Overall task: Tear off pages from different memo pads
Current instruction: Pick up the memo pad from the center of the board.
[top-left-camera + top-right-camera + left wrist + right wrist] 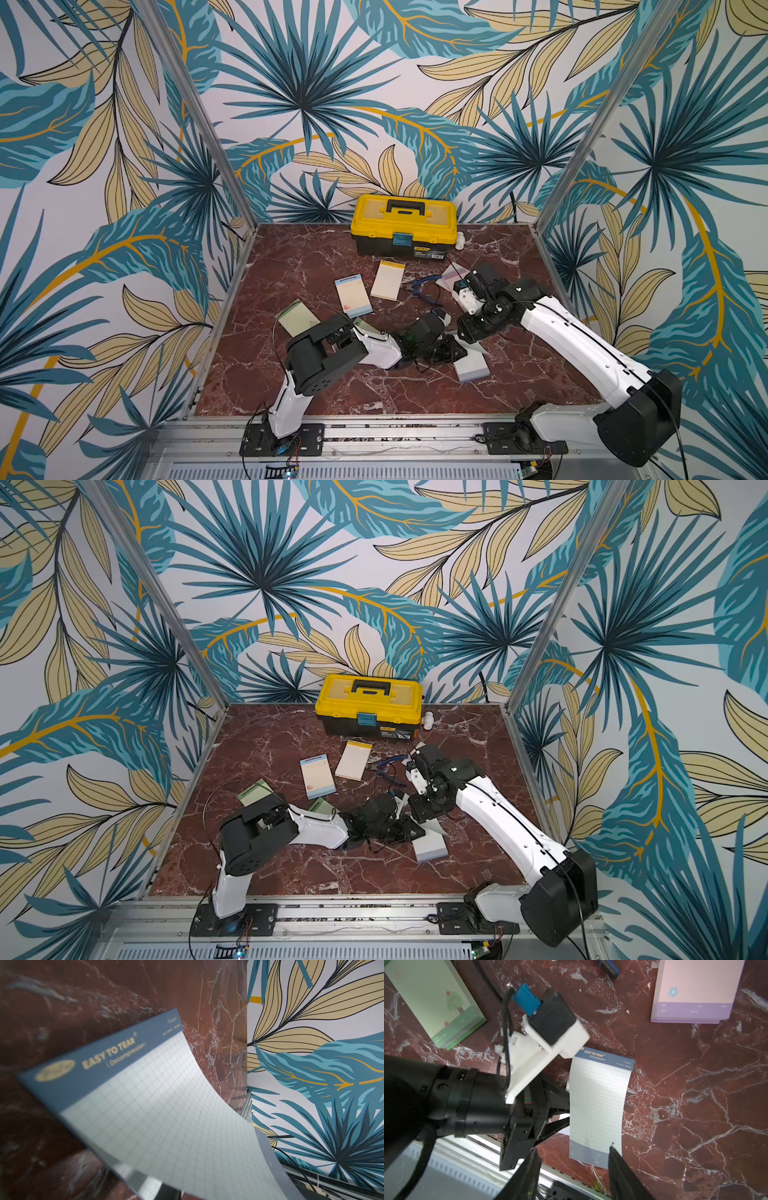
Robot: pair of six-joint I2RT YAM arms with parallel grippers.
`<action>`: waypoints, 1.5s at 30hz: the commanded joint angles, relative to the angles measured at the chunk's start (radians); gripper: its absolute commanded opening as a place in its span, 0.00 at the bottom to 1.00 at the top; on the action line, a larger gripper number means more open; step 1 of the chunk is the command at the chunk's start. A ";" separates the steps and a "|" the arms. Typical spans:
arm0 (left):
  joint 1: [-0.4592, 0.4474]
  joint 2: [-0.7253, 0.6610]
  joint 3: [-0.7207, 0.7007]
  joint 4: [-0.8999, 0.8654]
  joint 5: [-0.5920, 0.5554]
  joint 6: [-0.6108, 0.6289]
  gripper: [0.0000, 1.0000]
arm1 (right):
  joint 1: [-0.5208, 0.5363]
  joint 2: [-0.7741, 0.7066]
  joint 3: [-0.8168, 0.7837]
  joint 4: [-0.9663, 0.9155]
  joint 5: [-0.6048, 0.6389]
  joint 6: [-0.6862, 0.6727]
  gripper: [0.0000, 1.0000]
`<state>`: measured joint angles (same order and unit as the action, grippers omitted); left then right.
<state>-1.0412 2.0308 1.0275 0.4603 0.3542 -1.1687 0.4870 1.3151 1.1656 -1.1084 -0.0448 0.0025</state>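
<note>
While the right gripper [574, 1147] straddles the curled page's [598, 1105] lower edge, jaws apart, the left gripper's [566, 1106] state cannot be told.

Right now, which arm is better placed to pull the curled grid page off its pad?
The right: the right gripper, open, sits at the free end of the page, while the left gripper appears clamped on the pad, steadying it.

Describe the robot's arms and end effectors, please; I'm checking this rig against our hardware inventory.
The left arm and right arm have white shells, black joints and thin black cables. The right end effector has black tapered fingers. A white bracket at the left wrist carries a black camera with a blue plug.
</note>
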 commanded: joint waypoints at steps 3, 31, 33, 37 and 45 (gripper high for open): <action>-0.001 0.002 -0.001 0.015 0.002 0.012 0.19 | 0.008 -0.018 -0.030 -0.022 -0.048 -0.150 0.53; 0.015 -0.053 0.005 0.040 -0.038 -0.009 0.20 | 0.011 0.053 -0.047 -0.006 0.016 -0.307 0.42; 0.015 -0.052 0.002 0.041 -0.038 -0.009 0.19 | 0.010 0.064 -0.046 -0.016 0.029 -0.321 0.41; 0.016 -0.052 -0.003 0.045 -0.038 -0.012 0.19 | 0.011 0.081 -0.048 -0.016 0.012 -0.334 0.32; 0.015 -0.059 -0.018 0.055 -0.031 -0.016 0.19 | 0.011 0.098 -0.083 0.025 0.030 -0.332 0.13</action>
<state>-1.0286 2.0109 1.0275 0.4770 0.3286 -1.1797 0.4934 1.4094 1.1118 -1.0893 -0.0273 -0.3218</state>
